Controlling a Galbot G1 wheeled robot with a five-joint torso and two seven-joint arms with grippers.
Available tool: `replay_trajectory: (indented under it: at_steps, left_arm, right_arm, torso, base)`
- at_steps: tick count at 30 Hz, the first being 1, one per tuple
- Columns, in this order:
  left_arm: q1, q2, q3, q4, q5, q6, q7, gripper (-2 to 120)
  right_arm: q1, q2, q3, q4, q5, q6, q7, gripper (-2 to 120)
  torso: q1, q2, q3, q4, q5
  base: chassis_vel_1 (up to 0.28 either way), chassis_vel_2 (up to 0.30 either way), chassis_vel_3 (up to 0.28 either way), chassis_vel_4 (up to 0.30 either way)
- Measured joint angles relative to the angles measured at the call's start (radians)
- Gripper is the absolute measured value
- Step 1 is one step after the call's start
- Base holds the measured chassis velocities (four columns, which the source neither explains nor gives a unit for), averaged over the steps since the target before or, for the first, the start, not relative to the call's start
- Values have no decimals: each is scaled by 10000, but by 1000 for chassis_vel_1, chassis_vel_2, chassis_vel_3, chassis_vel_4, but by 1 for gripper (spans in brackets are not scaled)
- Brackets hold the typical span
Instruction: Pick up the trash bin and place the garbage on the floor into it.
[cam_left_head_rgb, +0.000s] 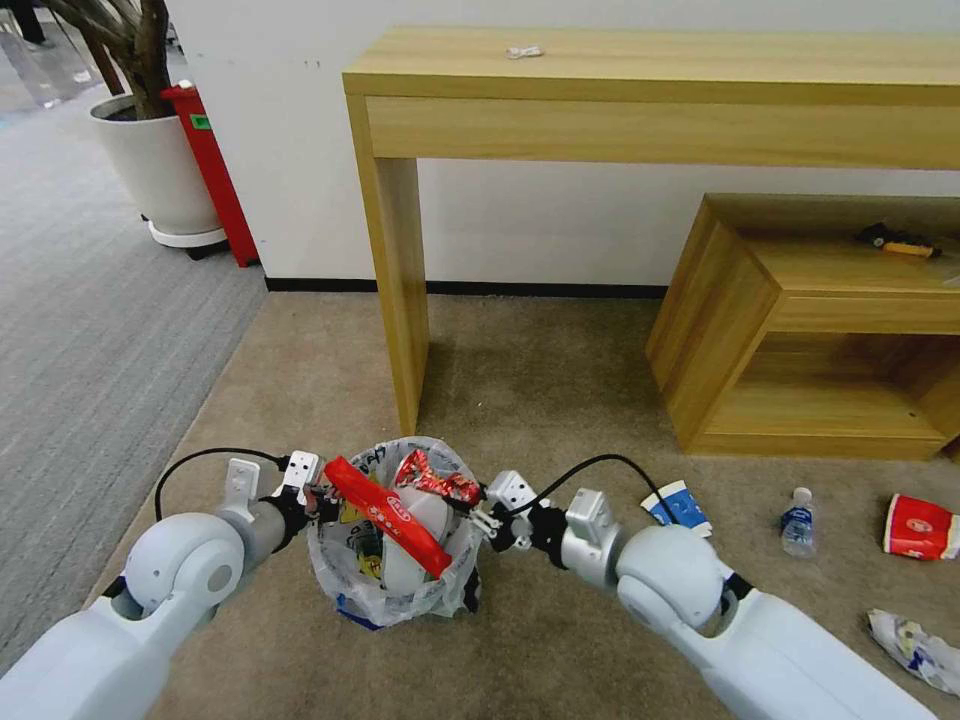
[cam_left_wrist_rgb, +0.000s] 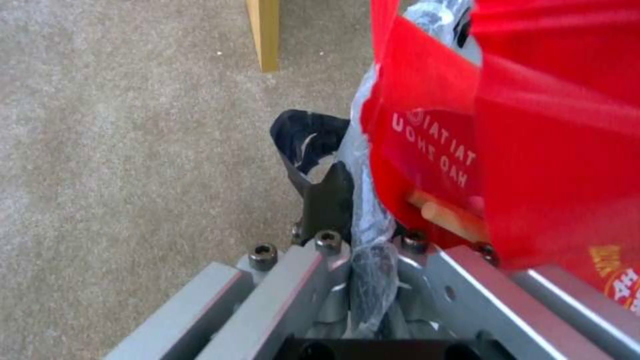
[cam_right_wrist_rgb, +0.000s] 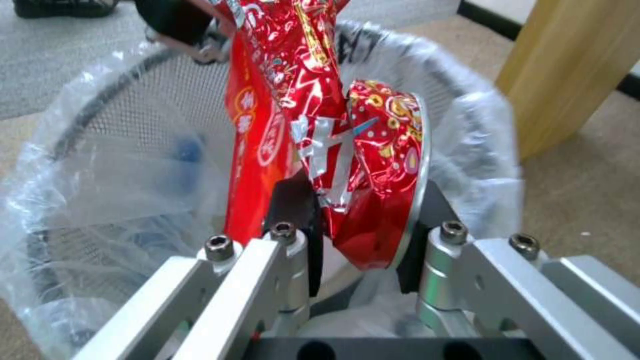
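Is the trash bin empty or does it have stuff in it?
It has stuff: a red wrapper pokes out of the trash bin, held by the left gripper.

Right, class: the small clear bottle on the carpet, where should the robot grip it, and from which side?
Grip the small clear bottle across its labelled middle, from above. It seems to lie flat, cap pointing away, round sides free. The right pincer is nearer but shut on a crushed red can; the left pincer is shut on the trash bin.
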Motion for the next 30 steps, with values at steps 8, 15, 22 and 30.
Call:
replay_trajectory:
  at_steps: [8,15,22,30]
  left_arm:
    - [169,6,-145,-171,-18,-1,-27,0]
    - [406,2,-351,-277,-23,-1,44,0]
    - [532,-133,-501,-254,17,-2,131,0]
    - [1185,-624,-1343,-38,279,-3,418,0]
  right_arm:
    - [372,351,-529,-592,56,-174,490,34]
    - [531,505,-637,-684,149,-168,632,55]
    - [586,563,-509,-649,316,-99,807,83]
    - [31,550,774,38,999,324,1596,100]
  torso:
    - [0,0,0,0,0]
    - [0,0,0,0,0]
    - [0,0,0,0,0]
    - [-1,0,0,-1,0]
  base:
    - [0,0,0,0]
    - [0,0,0,0]
    - [0,0,0,0]
    - [0,0,0,0]
